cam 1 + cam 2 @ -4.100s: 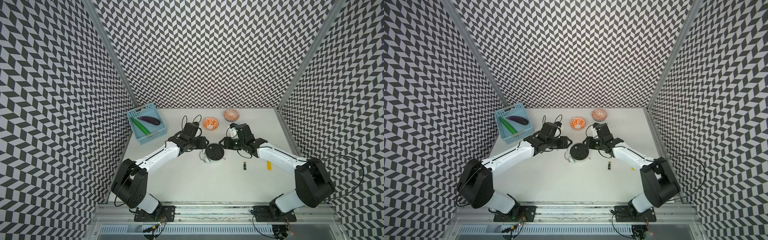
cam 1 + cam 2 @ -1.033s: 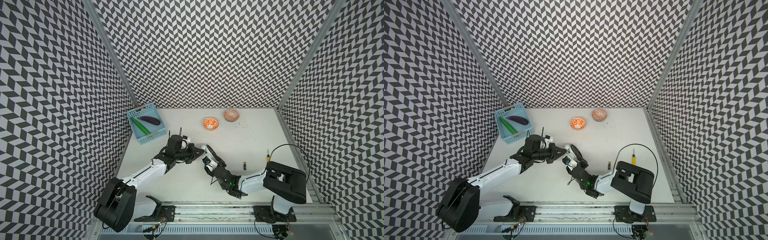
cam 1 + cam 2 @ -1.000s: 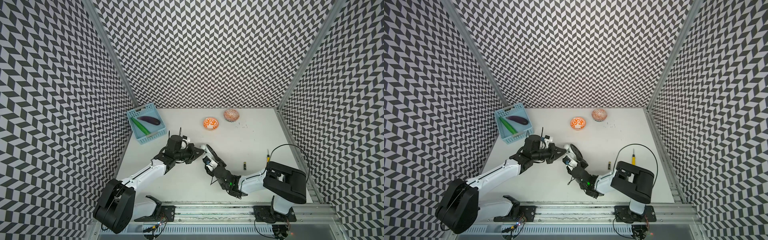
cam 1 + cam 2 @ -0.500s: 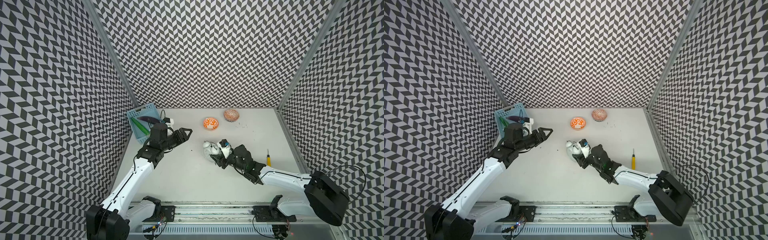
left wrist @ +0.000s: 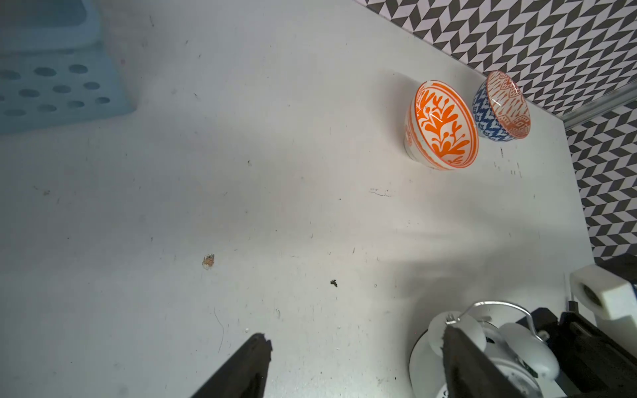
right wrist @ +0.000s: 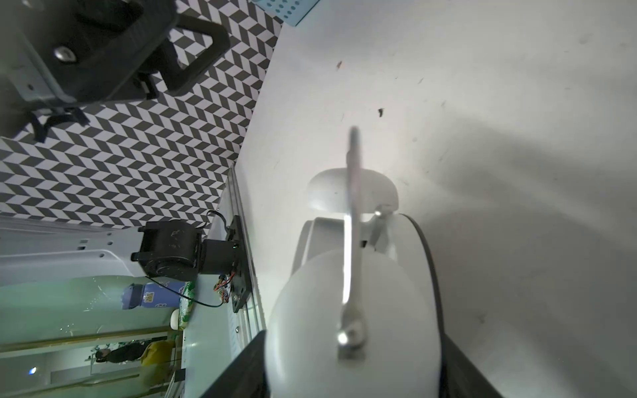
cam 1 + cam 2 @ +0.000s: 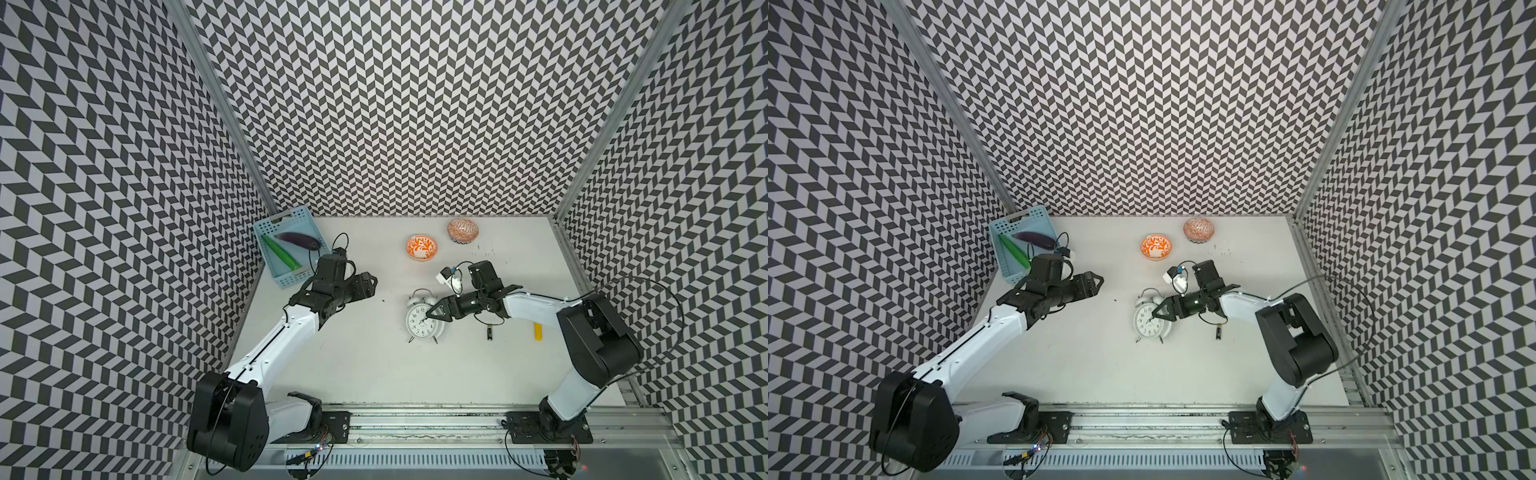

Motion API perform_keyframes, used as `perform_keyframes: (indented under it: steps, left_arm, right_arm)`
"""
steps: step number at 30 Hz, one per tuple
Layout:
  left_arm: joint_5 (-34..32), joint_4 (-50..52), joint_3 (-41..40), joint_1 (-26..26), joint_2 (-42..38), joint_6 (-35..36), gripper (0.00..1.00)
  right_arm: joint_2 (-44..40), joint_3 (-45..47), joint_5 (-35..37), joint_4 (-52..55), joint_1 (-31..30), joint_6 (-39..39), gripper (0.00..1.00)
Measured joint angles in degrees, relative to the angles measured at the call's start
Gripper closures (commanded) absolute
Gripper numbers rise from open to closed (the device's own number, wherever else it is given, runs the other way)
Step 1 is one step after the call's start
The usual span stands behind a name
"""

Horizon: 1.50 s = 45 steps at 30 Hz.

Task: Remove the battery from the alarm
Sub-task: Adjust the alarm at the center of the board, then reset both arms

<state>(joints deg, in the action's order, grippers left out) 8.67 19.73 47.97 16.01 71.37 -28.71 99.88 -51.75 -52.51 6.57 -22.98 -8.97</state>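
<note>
Left gripper (image 7: 375,284) spread wide | right gripper (image 7: 431,313) straddles alarm (image 7: 417,329), grip unclear | battery (image 7: 491,332) lies near alarm

A light blue perforated basket (image 7: 286,217) sits at the far left of my desk (image 7: 374,365), holding a purple eggplant (image 7: 297,240) beside a green vegetable (image 7: 280,252). Toward the back stand an orange-and-white bowl (image 7: 422,247) and a blue-sided bowl (image 7: 462,230). A yellow handle (image 7: 538,331) lies to my right.
</note>
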Motion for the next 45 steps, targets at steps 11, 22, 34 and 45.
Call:
perform_keyframes:
  steps: [11,22,34,45]
  left_arm:
    - [-2.69,-4.44,-0.31,-5.46,3.13,-1.29,0.00]
    - [-22.01,-39.23,-21.11,-10.93,2.71,14.82,0.00]
    - [-18.18,-87.91,-38.80,-14.60,15.47,26.03,0.00]
    - [-8.76,-88.17,-31.87,-16.68,18.49,27.82,0.00]
  right_arm:
    - [4.33,-11.72,12.68,11.56,10.93,5.81,0.08]
    - [-33.35,27.21,46.93,-30.82,27.02,3.93,0.01]
    - [-15.45,49.90,51.56,-81.24,26.53,4.87,0.00]
    - [-11.19,35.82,52.24,-79.01,21.86,8.13,0.01]
